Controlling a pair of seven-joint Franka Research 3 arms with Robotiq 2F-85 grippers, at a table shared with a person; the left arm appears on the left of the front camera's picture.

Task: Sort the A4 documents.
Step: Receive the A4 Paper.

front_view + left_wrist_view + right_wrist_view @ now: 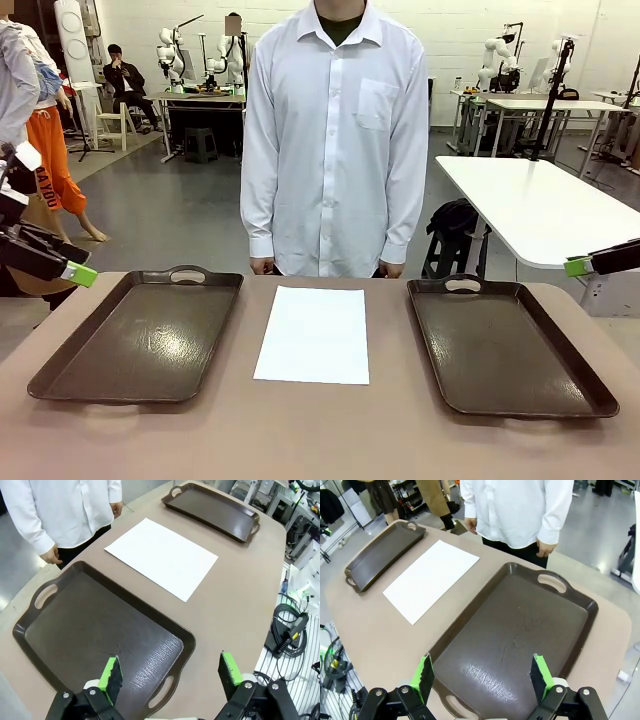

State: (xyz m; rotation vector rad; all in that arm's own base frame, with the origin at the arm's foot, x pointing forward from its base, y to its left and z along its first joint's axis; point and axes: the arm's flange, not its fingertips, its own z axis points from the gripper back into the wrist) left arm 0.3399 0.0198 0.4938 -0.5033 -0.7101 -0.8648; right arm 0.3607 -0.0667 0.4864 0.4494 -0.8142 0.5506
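Left gripper: jaws stood wide, nothing between the green pads; it was raised off the outer side of the left tray, touching nothing.
Right gripper: jaws were likewise wide and empty; it was raised off the outer side of the right tray, clear of it.
A4 documents: white paper lay flat on the table between the two trays, apart from both, with a short edge toward the person. Whether it was one sheet or several could not be told.
Trays: both were bare; no paper lay in either.
Person: stood at the far edge, hands low at the table's rim, near the trays' far handles and well apart from both grippers.
Stage, as judged: sorting was not yet begun.
Risk, flat paper: a thin sheet lying flat offered no edge to pinch; pads pressed straight down would likely skid or crumple it.
Risk, stacked sheets: if several lay there, a grip could drag extra sheets or fan the pile.
Risk, tray rims: a raised rim stood between each gripper and the paper; a low inward sweep could strike it and shove the tray.
Risk, shared middle: both arms reaching for the paper together could collide.
Risk, person: a hand moved onto the table would sit close to the paper's far edge.
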